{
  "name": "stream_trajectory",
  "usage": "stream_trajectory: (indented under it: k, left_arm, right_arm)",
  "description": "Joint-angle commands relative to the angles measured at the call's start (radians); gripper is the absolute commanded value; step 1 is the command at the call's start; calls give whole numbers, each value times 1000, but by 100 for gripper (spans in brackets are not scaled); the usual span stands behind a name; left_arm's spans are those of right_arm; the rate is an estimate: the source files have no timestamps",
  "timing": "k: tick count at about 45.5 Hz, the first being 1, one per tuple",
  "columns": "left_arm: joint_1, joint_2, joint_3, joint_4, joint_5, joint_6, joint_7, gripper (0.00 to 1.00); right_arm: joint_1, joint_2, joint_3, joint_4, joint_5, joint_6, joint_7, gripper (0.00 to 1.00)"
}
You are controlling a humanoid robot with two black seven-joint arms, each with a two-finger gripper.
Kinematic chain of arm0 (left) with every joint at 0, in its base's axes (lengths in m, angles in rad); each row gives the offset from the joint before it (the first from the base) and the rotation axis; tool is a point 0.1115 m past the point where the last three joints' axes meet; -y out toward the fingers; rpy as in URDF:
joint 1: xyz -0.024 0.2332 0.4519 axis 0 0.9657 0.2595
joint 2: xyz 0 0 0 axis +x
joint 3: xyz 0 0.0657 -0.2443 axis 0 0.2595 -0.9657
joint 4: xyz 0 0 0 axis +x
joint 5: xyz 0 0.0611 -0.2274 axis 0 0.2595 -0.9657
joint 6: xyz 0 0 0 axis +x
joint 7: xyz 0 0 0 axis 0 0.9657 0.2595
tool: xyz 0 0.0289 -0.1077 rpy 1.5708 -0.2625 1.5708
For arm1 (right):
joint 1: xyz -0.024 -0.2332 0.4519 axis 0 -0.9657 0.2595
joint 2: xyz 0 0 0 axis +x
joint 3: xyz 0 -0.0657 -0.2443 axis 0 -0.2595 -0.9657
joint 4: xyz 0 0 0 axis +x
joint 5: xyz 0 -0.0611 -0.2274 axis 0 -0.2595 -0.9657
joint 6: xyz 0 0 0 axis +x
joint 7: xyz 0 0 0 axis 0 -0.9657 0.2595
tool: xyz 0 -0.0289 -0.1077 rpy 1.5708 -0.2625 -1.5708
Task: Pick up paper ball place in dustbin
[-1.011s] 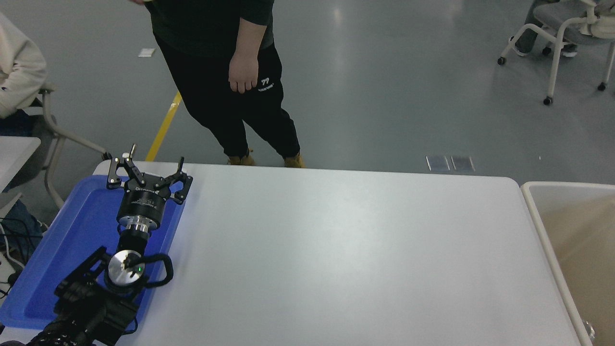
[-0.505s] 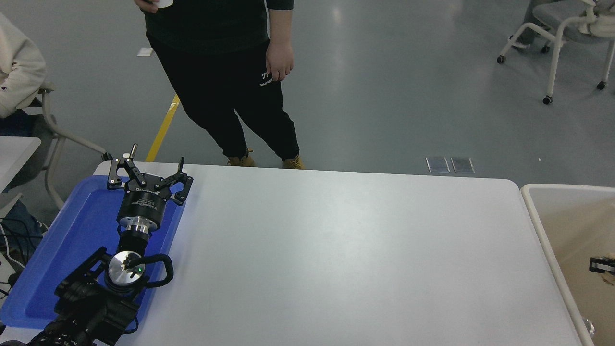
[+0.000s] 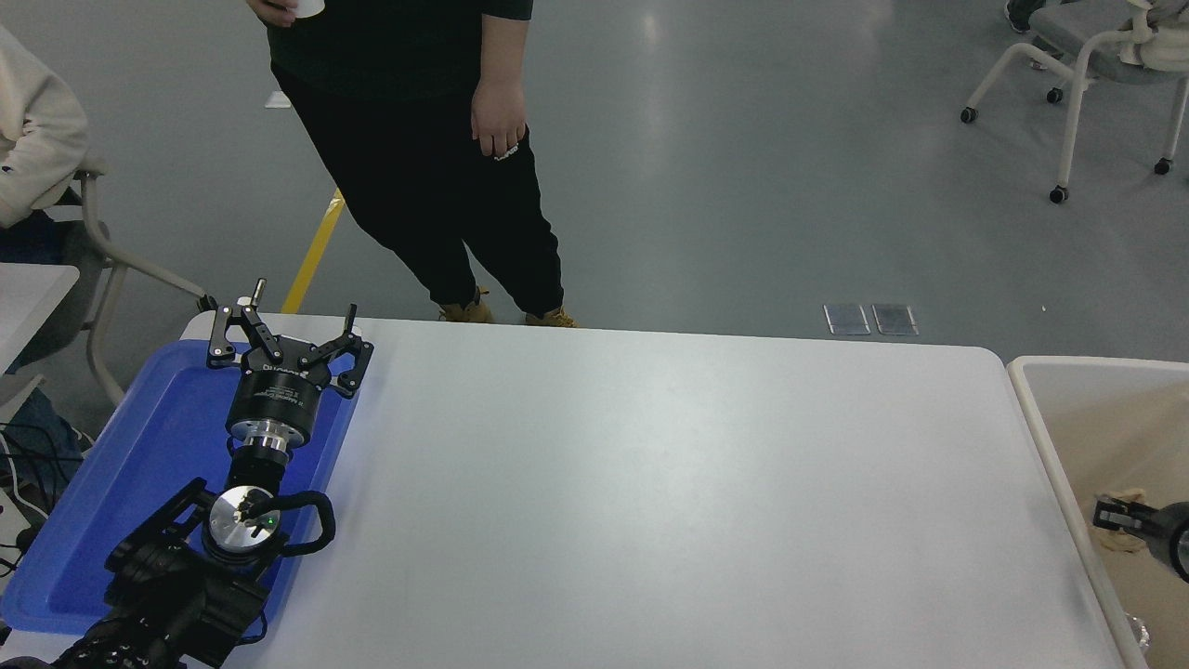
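Left gripper [image 3: 283, 330] over the tray [image 3: 111, 483] at table's [image 3: 650, 483] left; dustbin [image 3: 1040, 409] beside its right edge.

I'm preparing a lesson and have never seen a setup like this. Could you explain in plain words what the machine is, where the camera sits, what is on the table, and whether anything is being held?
The camera sits high on a humanoid robot, looking down over a white table. The black left gripper is parked, open, above a blue tray at the lower left. At the right edge, the right gripper reaches in over the dustbin, a large bin with an off-white rim. It appears to be holding the paper ball, a tan crumpled wad, though only part shows. A person stands at the far side, beyond the table.
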Motion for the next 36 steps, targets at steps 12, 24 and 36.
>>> stream_trajectory:
  k: [12,24,36]
  left_arm:
    - [0,0,0,-1,0,0,-1,100]
    - [0,0,0,0,0,0,-1,100]
    - [0,0,0,0,0,0,1,100]
  right_arm:
    - [41,-23,13,26,2,7,38,100]
    - [117,-86,6,113,1,41,38,100]
    - [221,-116,10,214,2,96,37,100]
